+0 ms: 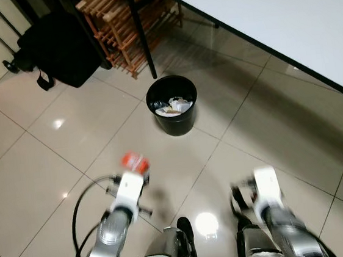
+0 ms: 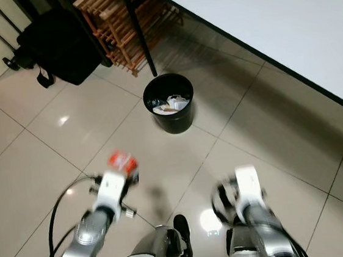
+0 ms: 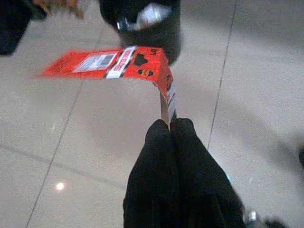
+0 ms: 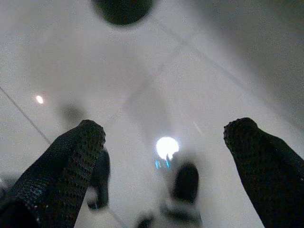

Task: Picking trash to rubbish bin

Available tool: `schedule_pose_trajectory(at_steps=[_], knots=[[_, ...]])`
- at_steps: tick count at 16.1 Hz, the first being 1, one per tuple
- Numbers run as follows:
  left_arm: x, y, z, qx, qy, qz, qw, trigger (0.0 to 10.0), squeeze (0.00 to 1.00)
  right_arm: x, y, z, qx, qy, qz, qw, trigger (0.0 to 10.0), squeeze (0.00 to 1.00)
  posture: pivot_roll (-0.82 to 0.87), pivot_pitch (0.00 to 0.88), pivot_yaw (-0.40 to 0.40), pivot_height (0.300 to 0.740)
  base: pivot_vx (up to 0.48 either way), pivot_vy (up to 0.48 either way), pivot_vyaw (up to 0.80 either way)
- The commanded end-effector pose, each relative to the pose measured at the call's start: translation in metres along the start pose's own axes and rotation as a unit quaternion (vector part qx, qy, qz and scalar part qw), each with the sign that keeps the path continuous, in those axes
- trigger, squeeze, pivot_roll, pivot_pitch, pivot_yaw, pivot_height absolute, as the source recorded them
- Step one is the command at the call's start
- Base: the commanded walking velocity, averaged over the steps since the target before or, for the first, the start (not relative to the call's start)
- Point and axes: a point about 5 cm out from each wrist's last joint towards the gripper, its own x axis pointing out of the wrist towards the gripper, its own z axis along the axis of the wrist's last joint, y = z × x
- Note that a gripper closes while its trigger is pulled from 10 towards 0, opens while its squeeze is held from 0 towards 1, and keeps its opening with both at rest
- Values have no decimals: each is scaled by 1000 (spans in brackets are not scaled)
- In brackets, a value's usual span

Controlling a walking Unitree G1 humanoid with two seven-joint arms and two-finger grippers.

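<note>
Left eye view: glossy beige tiled floor, a black bag and wooden rack far left. The left hand pinches a red carton above the tiles, short of the black bin. A white bench spans the right; the right hand gapes empty.

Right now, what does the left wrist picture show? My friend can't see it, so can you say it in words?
The left gripper pinches a flattened red carton by its edge, fingers shut, holding it out over pale floor tiles. Just beyond the carton stands the black rubbish bin, with some light scraps inside.
</note>
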Motion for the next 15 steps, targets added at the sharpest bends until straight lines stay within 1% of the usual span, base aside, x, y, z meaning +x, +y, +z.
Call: schedule_pose_trajectory(at_steps=[1,3,4,5,6,7,13,15], knots=[[-9,-1,-22,11,37,-4,999,10000,0,-5,1,-15,6,16,-2,1000,10000,0,14,264,141,740,0,0,0],[-17,-4,-44,7,82,-11,997,10000,0,-10,-4,-35,10,51,-14,999,10000,0,15,261,141,740,0,0,0],[-19,-4,-47,5,89,-11,996,10000,0,-11,-5,-39,10,58,-17,998,10000,0,15,261,141,740,0,0,0],[-23,-5,-56,4,109,-8,994,10000,0,-14,-7,-47,11,73,-24,997,10000,0,21,257,141,740,0,0,0],[-28,-4,-66,0,133,-1,991,10000,0,-16,-8,-55,11,90,-28,995,10000,0,25,274,139,740,0,0,0],[-33,-2,-75,9,154,3,988,10000,0,-18,-10,-60,9,101,-30,994,10000,0,28,284,136,740,0,0,0],[-34,4,-76,17,155,13,988,10000,0,-16,-10,-57,14,91,-27,995,10000,0,37,309,121,740,0,0,0],[-34,7,-76,22,158,28,987,10000,0,-15,-10,-56,15,90,-29,995,10000,0,34,312,121,740,368,0,0]])
